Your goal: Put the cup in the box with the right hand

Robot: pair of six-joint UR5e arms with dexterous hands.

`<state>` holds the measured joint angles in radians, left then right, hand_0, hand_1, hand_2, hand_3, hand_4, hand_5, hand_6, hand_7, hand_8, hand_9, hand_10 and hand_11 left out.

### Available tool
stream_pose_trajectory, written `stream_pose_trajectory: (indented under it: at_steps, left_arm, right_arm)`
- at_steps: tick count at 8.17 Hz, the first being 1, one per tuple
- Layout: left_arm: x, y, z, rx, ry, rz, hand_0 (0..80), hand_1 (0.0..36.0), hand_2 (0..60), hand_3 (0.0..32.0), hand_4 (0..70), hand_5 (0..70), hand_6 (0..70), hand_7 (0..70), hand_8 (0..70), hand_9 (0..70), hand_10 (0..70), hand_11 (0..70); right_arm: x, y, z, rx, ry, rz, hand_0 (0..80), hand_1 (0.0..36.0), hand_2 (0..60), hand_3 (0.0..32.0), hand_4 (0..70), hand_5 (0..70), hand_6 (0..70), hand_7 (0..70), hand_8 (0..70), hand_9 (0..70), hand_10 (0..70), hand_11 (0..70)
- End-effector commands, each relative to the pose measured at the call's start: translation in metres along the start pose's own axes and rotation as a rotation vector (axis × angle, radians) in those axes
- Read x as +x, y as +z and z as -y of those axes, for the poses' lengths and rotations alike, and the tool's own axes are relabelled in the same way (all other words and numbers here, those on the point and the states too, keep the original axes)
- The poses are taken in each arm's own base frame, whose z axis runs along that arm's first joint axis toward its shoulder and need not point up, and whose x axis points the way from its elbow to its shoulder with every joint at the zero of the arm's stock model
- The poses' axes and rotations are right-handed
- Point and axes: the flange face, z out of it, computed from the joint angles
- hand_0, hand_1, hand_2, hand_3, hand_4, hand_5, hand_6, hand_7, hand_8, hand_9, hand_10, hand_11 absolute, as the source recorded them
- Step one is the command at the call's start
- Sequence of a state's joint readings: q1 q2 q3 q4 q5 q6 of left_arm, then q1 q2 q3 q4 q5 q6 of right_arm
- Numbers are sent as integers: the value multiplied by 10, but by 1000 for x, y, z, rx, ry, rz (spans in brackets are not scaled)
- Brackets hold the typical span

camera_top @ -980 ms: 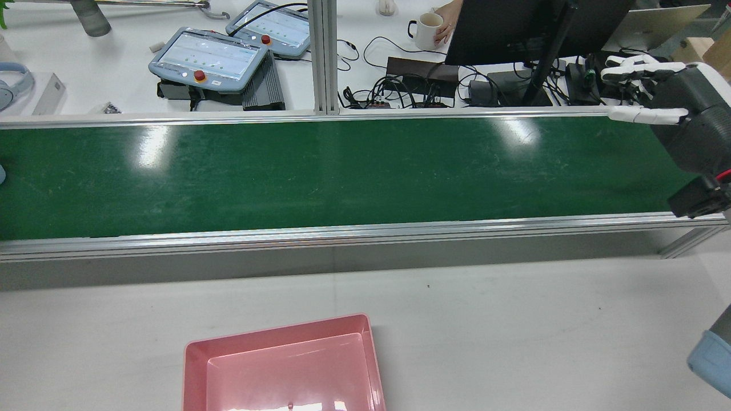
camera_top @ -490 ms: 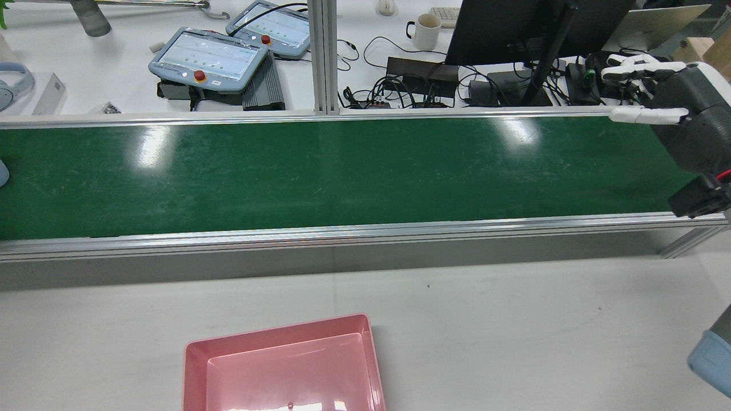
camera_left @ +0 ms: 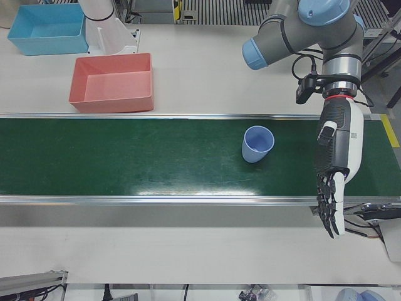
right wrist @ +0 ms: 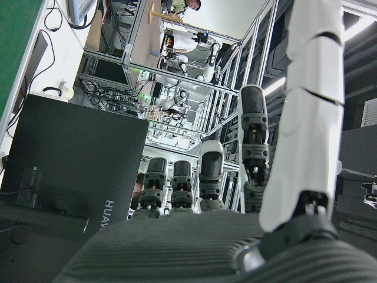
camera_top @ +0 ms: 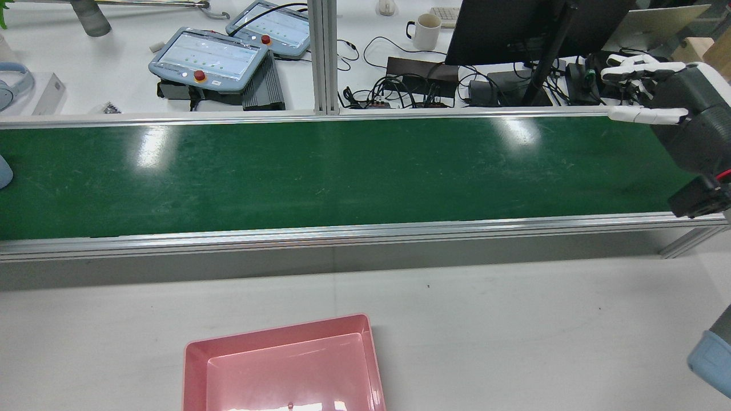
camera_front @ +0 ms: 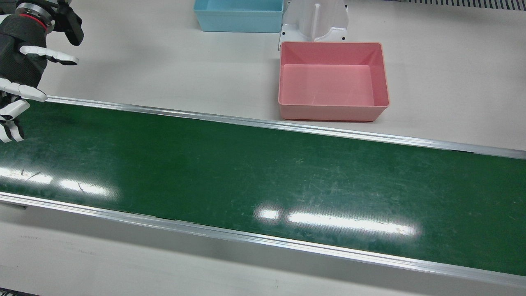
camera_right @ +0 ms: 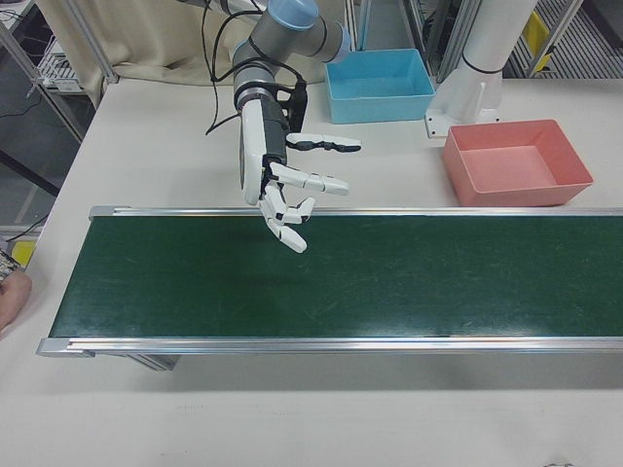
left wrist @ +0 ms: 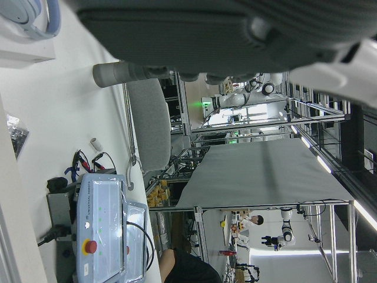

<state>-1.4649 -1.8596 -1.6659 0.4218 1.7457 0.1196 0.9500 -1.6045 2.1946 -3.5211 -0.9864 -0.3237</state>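
Observation:
A light blue cup (camera_left: 257, 143) stands upright on the green conveyor belt (camera_left: 125, 169); only its edge shows at the left border of the rear view (camera_top: 4, 171). My right hand (camera_right: 282, 180) is open and empty, hovering over the far end of the belt, also seen in the rear view (camera_top: 668, 97) and the front view (camera_front: 18, 70), far from the cup. My left hand (camera_left: 337, 163) is open and empty, fingers nearly level, just beyond the cup. A pink box (camera_front: 333, 80) sits empty on the table beside the belt.
A blue box (camera_front: 238, 14) stands behind the pink box next to a white arm pedestal (camera_front: 314, 18). Aluminium rails (camera_front: 263, 123) edge the belt. Beyond the belt in the rear view are teach pendants (camera_top: 208, 57), cables and a monitor (camera_top: 514, 28).
The cup's edge has crept a little further into the rear view from the left. A person's hand at the white mug on the desk is gone. Both hands are still.

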Motion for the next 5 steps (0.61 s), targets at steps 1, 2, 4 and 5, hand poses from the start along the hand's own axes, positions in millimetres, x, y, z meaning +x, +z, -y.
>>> stream_pose_trajectory:
  at_steps: [1, 2, 4, 5]
  left_arm:
    - [0, 0, 0, 0, -2, 0, 0, 0, 0, 0, 0, 0, 0, 0, 0, 0, 0, 0]
    - [0, 0, 0, 0, 0, 0, 0, 0, 0, 0, 0, 0, 0, 0, 0, 0, 0, 0]
    - [0, 0, 0, 0, 0, 0, 0, 0, 0, 0, 0, 0, 0, 0, 0, 0, 0, 0]
    - [0, 0, 0, 0, 0, 0, 0, 0, 0, 0, 0, 0, 0, 0, 0, 0, 0, 0]
  right_arm:
    - [0, 0, 0, -1, 1, 0, 577, 188, 73, 0, 443, 67, 179, 700, 80, 234, 124, 198]
    - [0, 0, -1, -2, 2, 0, 578, 189, 77, 0, 442, 67, 178, 700, 78, 232, 124, 198]
    - [0, 0, 0, 1, -1, -1, 580, 186, 64, 0, 440, 67, 177, 700, 77, 229, 124, 198]
    - [0, 0, 0, 1, -1, -1, 578, 186, 65, 0, 439, 67, 177, 700, 77, 229, 124, 197]
